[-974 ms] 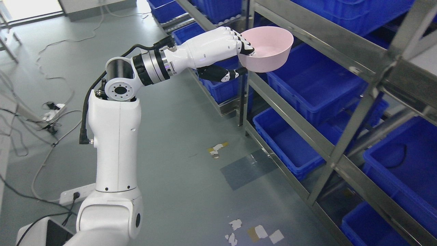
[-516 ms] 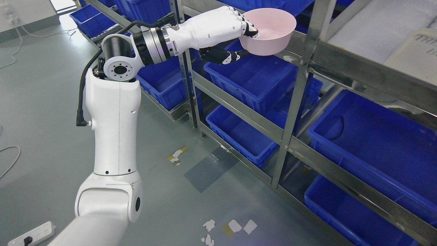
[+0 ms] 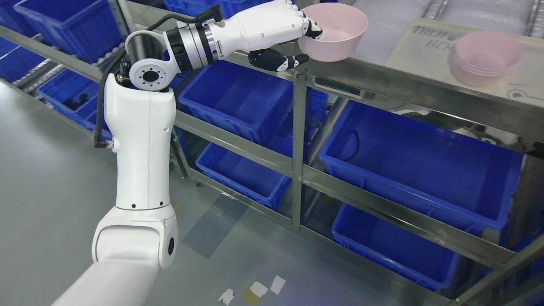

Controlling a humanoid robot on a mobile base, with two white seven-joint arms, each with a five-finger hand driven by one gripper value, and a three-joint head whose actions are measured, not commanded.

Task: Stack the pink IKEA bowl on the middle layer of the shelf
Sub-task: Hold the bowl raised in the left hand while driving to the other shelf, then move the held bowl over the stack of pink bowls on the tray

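The pink bowl (image 3: 333, 32) is held clamped at its near rim by the left robot hand (image 3: 293, 40), above the shelf (image 3: 382, 74) edge. The stack of pink bowls (image 3: 485, 57) lies well apart, rightward. A rim-only pinch could let it tip or strike the rail.

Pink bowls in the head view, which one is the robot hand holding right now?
The single pink bowl at top centre, pinched by its rim in the left robot hand. The other pink bowls sit nested in a stack on the shelf to the right, untouched.
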